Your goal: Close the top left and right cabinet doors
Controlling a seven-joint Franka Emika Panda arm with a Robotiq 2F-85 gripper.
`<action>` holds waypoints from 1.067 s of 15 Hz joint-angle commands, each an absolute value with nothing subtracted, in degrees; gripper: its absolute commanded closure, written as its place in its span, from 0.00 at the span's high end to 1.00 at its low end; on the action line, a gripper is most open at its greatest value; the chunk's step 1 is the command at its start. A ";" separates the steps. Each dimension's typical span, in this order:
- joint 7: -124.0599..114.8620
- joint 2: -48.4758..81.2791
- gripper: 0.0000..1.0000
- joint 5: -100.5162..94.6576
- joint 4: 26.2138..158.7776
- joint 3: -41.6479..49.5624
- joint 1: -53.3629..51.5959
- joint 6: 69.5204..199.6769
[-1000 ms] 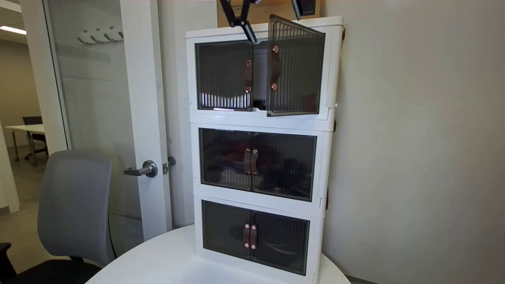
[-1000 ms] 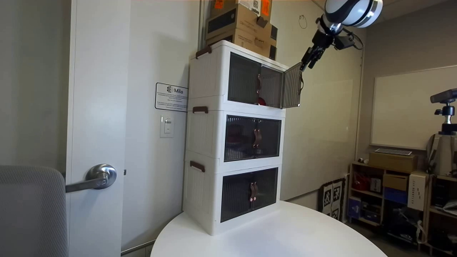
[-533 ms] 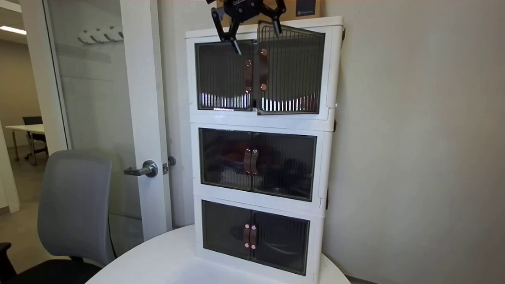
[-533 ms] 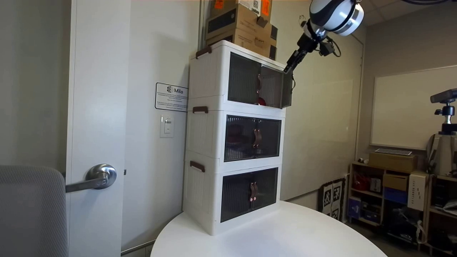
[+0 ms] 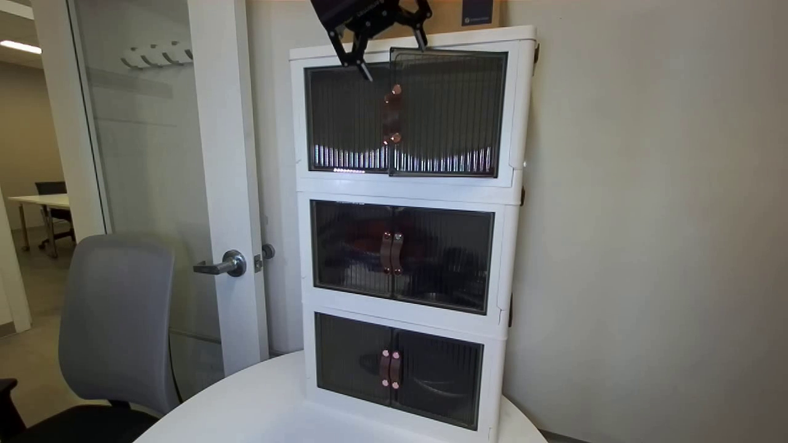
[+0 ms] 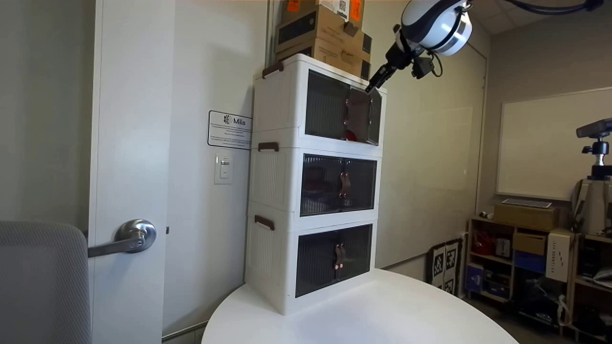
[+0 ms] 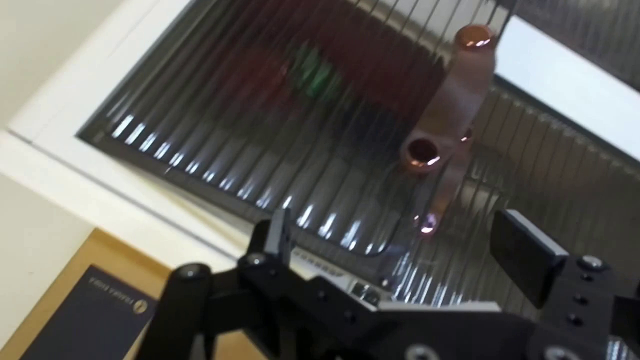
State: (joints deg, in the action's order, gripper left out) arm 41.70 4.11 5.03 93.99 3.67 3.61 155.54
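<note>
The white-framed cabinet (image 5: 357, 184) has three tiers. Its top left door (image 5: 345, 117) looks flush with the frame; it also shows in an exterior view (image 6: 326, 105) and the wrist view (image 7: 565, 220). The top right door (image 5: 452, 117) is still ajar; an exterior view shows it angled out (image 6: 376, 117), with a gap into the compartment beside it. In the wrist view, this door (image 7: 260, 130) fills the left and middle. My gripper (image 5: 396, 64) is open with nothing between its fingers. One fingertip is at the right door's top free corner; contact cannot be told for certain.
Cardboard boxes (image 6: 342, 48) stand on the cabinet top behind the gripper. The cabinet stands on a round white table (image 6: 382, 306). A wall (image 5: 646, 184) is behind it. A grey chair (image 5: 117, 320) and a room door with a lever handle (image 5: 225, 264) are to one side.
My gripper has moved in toward the cabinet. The top right door has swung inward from wide open to slightly ajar. The top left door has not moved.
</note>
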 commanded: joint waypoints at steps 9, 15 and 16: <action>40.34 4.02 1.00 8.53 99.03 -3.38 6.98 167.42; 62.80 -1.76 1.00 35.54 101.02 -11.70 11.73 156.59; 63.59 -2.52 1.00 36.52 102.19 -10.97 11.75 155.67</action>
State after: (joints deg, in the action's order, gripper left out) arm 56.84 1.59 29.61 98.03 -11.56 10.37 159.82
